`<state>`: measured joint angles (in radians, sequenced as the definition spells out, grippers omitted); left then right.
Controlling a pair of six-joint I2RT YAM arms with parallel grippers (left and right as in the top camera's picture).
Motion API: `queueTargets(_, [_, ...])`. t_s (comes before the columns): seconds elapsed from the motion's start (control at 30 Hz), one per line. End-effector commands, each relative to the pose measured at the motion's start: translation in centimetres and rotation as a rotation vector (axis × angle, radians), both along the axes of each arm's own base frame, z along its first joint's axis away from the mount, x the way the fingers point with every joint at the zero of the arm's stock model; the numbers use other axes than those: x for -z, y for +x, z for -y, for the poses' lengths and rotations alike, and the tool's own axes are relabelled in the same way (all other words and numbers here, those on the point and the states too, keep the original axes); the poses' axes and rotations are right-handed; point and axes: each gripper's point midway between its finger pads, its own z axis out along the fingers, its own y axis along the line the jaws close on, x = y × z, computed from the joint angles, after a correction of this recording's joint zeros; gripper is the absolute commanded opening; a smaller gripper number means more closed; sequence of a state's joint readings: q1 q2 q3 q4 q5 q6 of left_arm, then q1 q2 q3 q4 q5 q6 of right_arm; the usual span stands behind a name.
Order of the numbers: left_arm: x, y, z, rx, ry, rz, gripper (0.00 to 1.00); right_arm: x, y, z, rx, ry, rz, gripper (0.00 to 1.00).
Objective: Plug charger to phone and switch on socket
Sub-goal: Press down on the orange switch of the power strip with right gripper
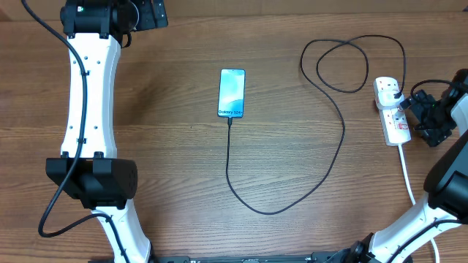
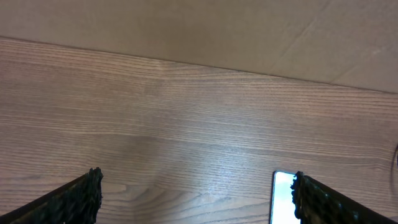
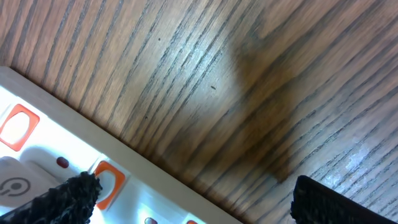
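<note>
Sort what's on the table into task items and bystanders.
Task items: phone, charger running from its lower end to the socket, right gripper beside it.
Bystanders: left gripper, idle; nothing else lies on the wooden table.

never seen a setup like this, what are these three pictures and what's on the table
These are three cameras on one two-armed robot at a wooden table. The overhead view looks straight down: the white arms stand at each side. A phone lies in the middle with its screen lit, and a thin black charger cable runs from its lower end in loops to a white plug in the white power strip. The other two views come from cameras on the wrists. The left gripper is open over bare wood near the phone's edge, holding nothing. The right gripper is open too, close over the strip's red switches.
</note>
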<state>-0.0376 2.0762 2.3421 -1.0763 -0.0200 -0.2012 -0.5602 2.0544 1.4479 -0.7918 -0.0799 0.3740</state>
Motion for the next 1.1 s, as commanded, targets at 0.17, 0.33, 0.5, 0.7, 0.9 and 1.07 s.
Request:
queueTargets(0.17, [-0.2, 0.0, 0.0, 0.008, 0.022, 0.006, 1.0, 1.4, 0.0, -2.0, -0.061, 0.06, -0.032, 1.0])
queueTargets(0.33, [-0.2, 0.0, 0.0, 0.008, 0.022, 0.006, 1.0, 0.8, 0.4, -1.9, -0.065, 0.064, -0.018, 0.99])
queueTargets(0.5, [-0.2, 0.0, 0.0, 0.008, 0.022, 0.006, 1.0, -4.5, 0.0, 1.2, 0.044, -0.075, 0.016, 1.0])
queueTargets(0.7, [-0.2, 0.0, 0.0, 0.008, 0.022, 0.006, 1.0, -2.6, -0.5, 1.8, 0.06, -0.096, -0.025, 1.0])
queueTargets(0.9, [-0.2, 0.0, 0.0, 0.008, 0.022, 0.007, 1.0, -1.0, 0.0, 0.6, 0.024, -0.033, -0.033, 1.0])
queueTargets(1.07, [-0.2, 0.0, 0.0, 0.008, 0.022, 0.006, 1.0, -4.5, -0.3, 0.9, 0.035, -0.071, 0.016, 1.0])
